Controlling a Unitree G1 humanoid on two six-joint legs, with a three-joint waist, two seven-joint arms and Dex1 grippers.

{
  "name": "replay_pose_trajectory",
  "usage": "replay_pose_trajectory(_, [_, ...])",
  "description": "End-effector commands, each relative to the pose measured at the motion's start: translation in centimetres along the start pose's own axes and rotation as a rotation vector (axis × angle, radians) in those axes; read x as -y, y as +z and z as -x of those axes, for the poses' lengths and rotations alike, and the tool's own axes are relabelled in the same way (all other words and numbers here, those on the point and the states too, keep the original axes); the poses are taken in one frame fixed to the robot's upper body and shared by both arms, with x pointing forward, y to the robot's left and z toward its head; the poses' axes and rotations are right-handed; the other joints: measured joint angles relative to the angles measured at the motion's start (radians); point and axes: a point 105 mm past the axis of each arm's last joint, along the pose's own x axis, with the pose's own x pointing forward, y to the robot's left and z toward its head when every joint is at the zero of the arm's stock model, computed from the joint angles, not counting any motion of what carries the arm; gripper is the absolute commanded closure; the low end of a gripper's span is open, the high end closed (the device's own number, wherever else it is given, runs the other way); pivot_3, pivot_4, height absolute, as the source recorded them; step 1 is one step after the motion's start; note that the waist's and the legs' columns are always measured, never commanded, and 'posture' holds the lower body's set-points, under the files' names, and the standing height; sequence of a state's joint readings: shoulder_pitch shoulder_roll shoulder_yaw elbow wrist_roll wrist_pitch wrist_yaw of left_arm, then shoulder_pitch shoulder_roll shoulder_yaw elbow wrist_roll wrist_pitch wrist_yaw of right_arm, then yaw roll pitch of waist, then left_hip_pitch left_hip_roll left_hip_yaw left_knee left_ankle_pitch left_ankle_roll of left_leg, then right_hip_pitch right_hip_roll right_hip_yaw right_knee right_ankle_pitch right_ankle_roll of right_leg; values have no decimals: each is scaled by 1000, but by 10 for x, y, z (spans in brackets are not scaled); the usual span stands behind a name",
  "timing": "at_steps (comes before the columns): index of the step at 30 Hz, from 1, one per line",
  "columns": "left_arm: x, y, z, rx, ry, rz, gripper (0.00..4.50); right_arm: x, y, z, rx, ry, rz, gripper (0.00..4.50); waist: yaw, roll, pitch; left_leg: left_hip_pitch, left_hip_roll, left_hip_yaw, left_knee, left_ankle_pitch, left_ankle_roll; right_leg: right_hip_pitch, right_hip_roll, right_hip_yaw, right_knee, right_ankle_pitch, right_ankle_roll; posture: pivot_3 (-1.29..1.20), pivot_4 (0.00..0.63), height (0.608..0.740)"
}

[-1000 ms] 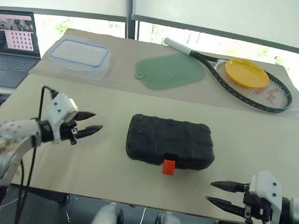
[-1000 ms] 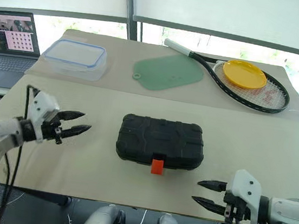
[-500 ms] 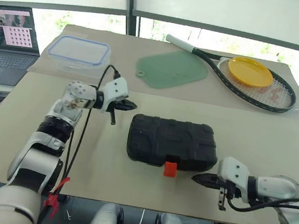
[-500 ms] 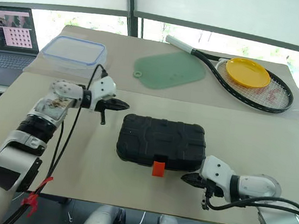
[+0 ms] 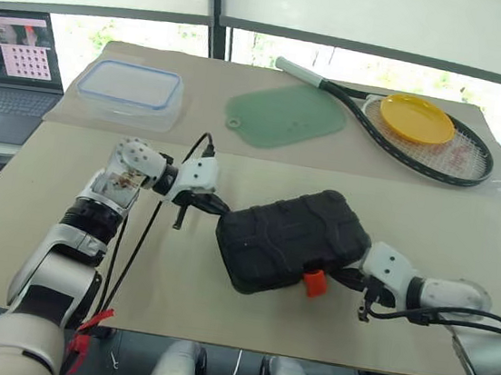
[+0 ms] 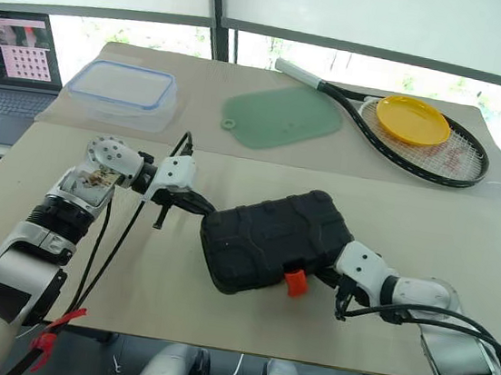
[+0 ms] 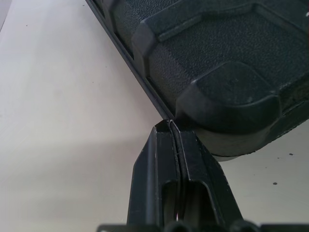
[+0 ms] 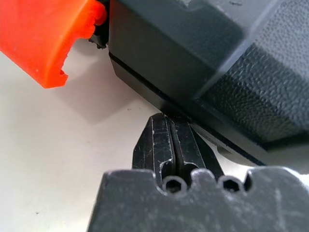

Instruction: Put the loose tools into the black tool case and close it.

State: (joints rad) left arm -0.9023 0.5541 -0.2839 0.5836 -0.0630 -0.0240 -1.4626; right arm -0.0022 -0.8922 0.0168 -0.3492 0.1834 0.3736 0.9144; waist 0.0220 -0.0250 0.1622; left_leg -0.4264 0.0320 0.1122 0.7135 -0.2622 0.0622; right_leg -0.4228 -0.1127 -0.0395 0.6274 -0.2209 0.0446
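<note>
Pressing shut jaws against black tool case.

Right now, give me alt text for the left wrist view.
The left gripper, fingers pressed shut, has its tips at the rounded corner of the closed black tool case, right at the seam. The case lies on a pale table.

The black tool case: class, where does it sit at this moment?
In the left eye view the black tool case lies skewed on the near table, centre, between the left gripper and right gripper, its orange latch facing the near edge.
</note>
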Motion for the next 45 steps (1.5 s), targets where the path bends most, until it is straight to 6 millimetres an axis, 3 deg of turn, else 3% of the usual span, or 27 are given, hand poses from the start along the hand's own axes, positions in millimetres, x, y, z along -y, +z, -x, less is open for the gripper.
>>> replay_pose_trajectory(1, [-26,68,16,190,54,-14,4417,0,12,19,38,-4,36,4500,6,0,0,-2,0,-1,1,0,0,0,0,-1,0,0,0,0,150,738])
replay_pose_trajectory(3, [-19,90,9,245,-14,-25,4417,-7,13,28,44,29,24,4500,9,0,0,-4,0,-2,3,-1,1,-1,0,-1,-1,1,2,0,150,738])
replay_pose_trajectory(6, [6,96,-19,225,-137,-95,4417,-21,18,37,66,92,-13,4500,7,1,-1,-3,0,-2,3,-1,2,1,0,0,-2,1,3,0,150,738])
replay_pose_trajectory(9, [24,88,-49,195,-206,-120,4417,-31,24,40,93,123,-39,4500,4,1,-1,1,-1,-1,2,0,0,4,0,1,-2,0,3,0,150,738])
replay_pose_trajectory(11, [35,73,-70,134,-241,-133,4417,-34,29,38,114,123,-50,4500,-2,1,-1,1,-1,-1,2,-1,1,3,0,1,-1,1,2,0,150,738])
replay_pose_trajectory(14, [45,50,-87,40,-260,-189,4417,-38,34,33,131,128,-58,4500,-3,1,0,1,-1,-2,1,-1,1,2,1,1,0,1,1,0,150,738])
replay_pose_trajectory(19, [48,31,-92,-13,-264,-217,4417,-37,35,21,131,117,-54,4500,-3,1,-2,3,0,-3,1,-2,2,4,0,1,-1,1,1,0,150,738])
replay_pose_trajectory(33, [41,39,-90,13,-234,-221,4417,-36,27,-19,137,58,-75,4500,0,0,-3,3,0,-3,2,-2,2,4,0,1,1,2,1,0,150,738])
replay_pose_trajectory(39, [40,43,-93,25,-231,-228,4417,-35,44,-21,217,22,-76,4500,-5,0,-3,3,0,-2,2,-1,2,4,0,1,1,2,1,0,150,738])
replay_pose_trajectory(45, [42,44,-100,29,-245,-251,4417,-36,66,-3,319,-9,-83,4500,-11,0,-3,3,1,-2,2,-1,2,3,0,1,2,2,1,0,150,738])
